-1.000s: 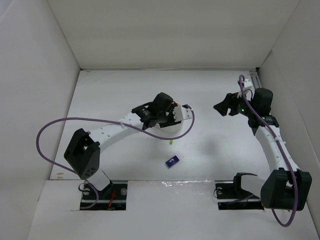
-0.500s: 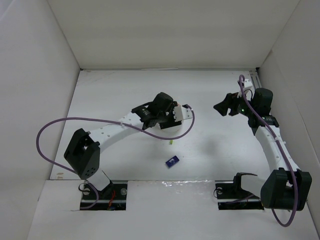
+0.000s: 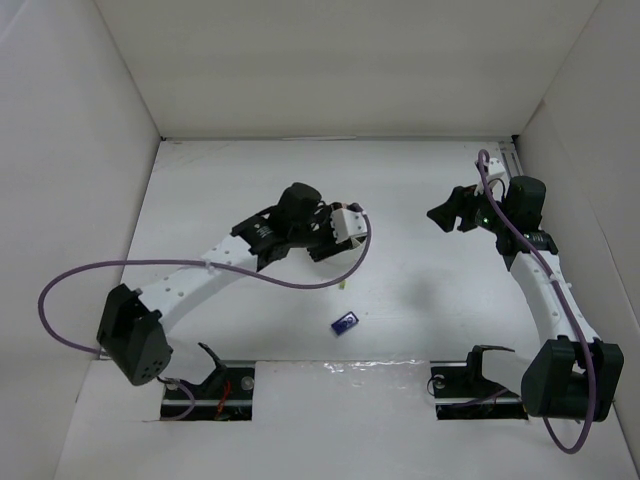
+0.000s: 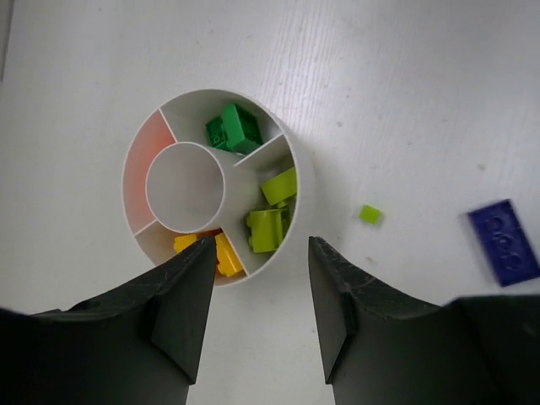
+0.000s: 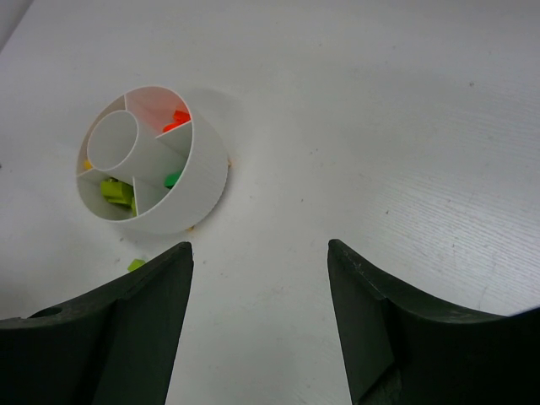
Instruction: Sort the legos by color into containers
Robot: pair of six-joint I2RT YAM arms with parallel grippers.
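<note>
The round white dish (image 4: 291, 173) holds dark green legos (image 4: 234, 131), lime legos (image 4: 272, 209) and yellow legos (image 4: 218, 253) in separate wedge containers. One wedge (image 4: 142, 164) looks pink-tinted, and the centre cup (image 4: 184, 187) is bare. My left gripper (image 4: 257, 312) hovers open and empty just off the dish's near rim. A tiny lime lego (image 4: 369, 214) and a blue lego (image 4: 504, 251) lie on the table beside the dish. In the right wrist view the dish (image 5: 202, 181) shows an orange lego (image 5: 177, 118). My right gripper (image 5: 260, 321) is open, empty and far from the dish.
White walls box in the table on the left, back and right. From above, the lime lego (image 3: 343, 287) and blue lego (image 3: 345, 323) lie between the left gripper (image 3: 328, 245) and the arm bases. The right gripper (image 3: 445, 213) hangs at mid right. A purple cable loops at the left.
My left arm has swung left and drawn its wrist back from above the dish, with its jaws a little wider. The right arm and the loose legos have not moved.
</note>
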